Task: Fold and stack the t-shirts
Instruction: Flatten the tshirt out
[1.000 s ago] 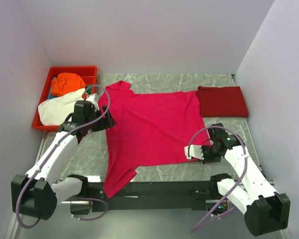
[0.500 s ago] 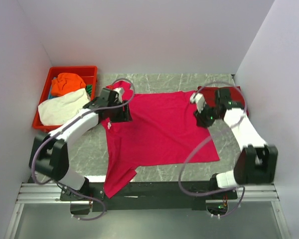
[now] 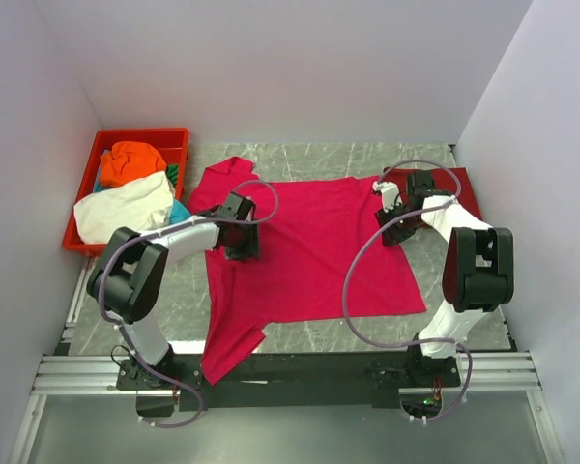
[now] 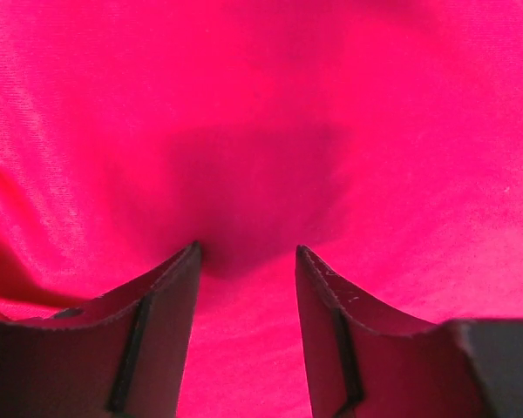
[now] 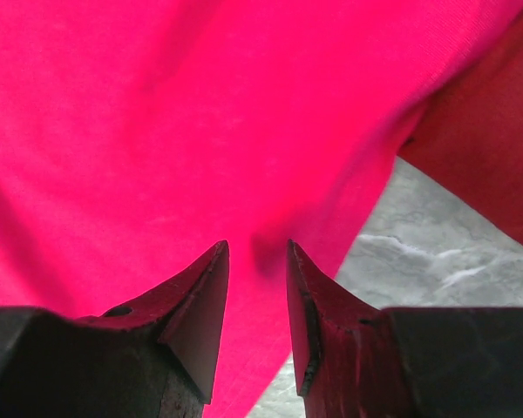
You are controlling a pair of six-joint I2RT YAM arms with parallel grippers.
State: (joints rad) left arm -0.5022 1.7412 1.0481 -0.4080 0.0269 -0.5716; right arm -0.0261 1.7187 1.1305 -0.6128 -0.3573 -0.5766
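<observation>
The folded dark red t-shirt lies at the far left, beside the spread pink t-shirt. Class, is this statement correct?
Not quite. The folded dark red t-shirt lies at the far right, not the far left, as the top external view shows. It is indeed beside the spread pink t-shirt.

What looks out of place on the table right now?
The pink t-shirt lies askew: its near-left corner droops over the near edge of the table, and its far-left sleeve is crumpled. The white shirt spills over the rim of the red tray.
</observation>
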